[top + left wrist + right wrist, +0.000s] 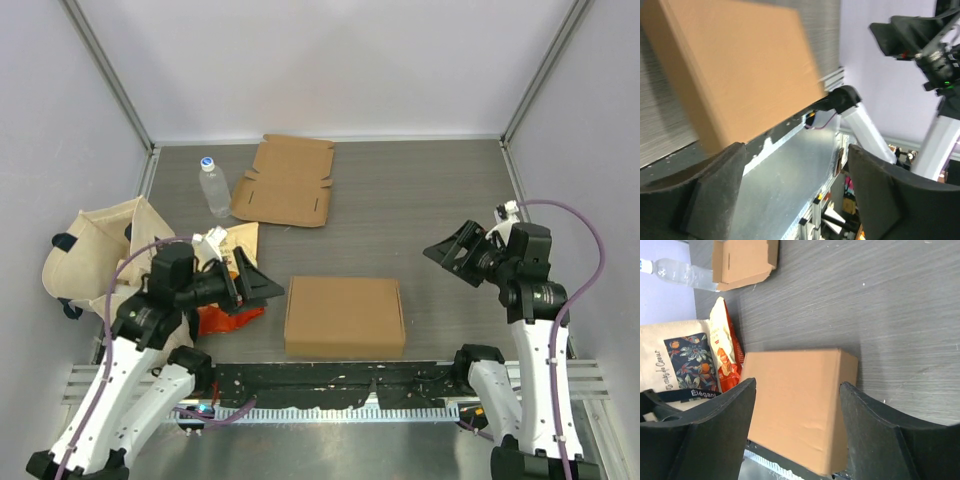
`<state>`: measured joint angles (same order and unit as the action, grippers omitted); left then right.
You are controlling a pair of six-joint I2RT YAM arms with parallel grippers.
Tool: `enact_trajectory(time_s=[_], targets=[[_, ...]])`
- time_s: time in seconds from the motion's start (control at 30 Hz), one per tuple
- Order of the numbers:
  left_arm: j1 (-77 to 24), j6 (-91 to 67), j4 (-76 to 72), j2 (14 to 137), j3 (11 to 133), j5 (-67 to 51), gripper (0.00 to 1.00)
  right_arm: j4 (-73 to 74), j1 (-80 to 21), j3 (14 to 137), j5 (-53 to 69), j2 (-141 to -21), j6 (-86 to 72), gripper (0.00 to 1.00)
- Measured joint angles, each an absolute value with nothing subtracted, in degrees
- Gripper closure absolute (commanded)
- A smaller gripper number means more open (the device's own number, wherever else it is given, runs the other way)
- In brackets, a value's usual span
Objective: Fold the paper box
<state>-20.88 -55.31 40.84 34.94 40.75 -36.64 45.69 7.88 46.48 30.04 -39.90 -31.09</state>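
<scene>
Right gripper (797, 385) spread; bag (662, 347) reads, perhaps, "Élégant".

paper box (345, 316): matt, smooth brown cardboard is shown
table (430, 190): matt grey, finely grained
bottle (214, 188): clear glossy plastic
tote bag (90, 250): cream woven cloth
snack packet (726, 352): glossy film

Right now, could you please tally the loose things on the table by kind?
Boxes: 2 (folded box, flat box)
Bottle: 1
Tote: 1
Snack bag: 1
Total: 5
</scene>
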Motion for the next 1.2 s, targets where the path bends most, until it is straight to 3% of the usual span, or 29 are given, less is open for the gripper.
enact_trajectory(time_s=[0.07,0.23,0.4,0.53,0.6,0.63,0.73,0.77,0.9,1.03,1.2], targets=[[-20.9,-55.1,43.2,34.7,45.5,-36.1,0.00,46.6,6.8,48.9,29.7,-40.3,-30.0,0.24],[-20.9,-57.5,41.1,34.2,45.0,-35.1,0.00,45.0,1.8,42.2,31.7,-41.3,-31.2,0.22],[-21.9,-56.8,43.7,43.1,38.7,-28.6,0.00,44.8,-7.7,33.5,29.9,-43.6,-34.9,0.22],[-27.3,-55.2,44.2,50.6,38.4,-18.8,0.00,43.2,-15.6,29.8,25.9,-45.2,-38.5,0.29],[-31.1,-55.0,43.0,55.1,38.7,-16.0,0.08,40.1,-17.7,28.0,25.0,-46.2,-40.9,0.32],[-33.1,-55.0,41.3,58.9,38.8,-15.3,0.17,38.2,-18.5,27.1,24.6,-47.0,-41.9,0.33],[-36.0,-55.4,34.2,68.8,38.2,-15.4,0.18,34.0,-19.9,25.3,24.1,-49.6,-44.3,0.37],[-36.4,-55.7,32.0,71.3,37.6,-15.8,0.20,32.9,-20.2,25.0,23.9,-50.3,-45.1,0.46],[-36.7,-56.8,24.9,73.9,37.3,-17.8,0.33,29.4,-20.2,24.7,20.8,-50.8,-47.3,0.50],[-36.8,-58.3,20.6,79.9,40.2,-19.6,0.34,27.0,-19.5,25.9,15.1,-52.4,-48.0,0.50],[-36.9,-60.4,16.8,97.8,56.2,-21.5,0.36,23.5,-9.7,32.6,6.5,-62.2,-44.2,0.45]])
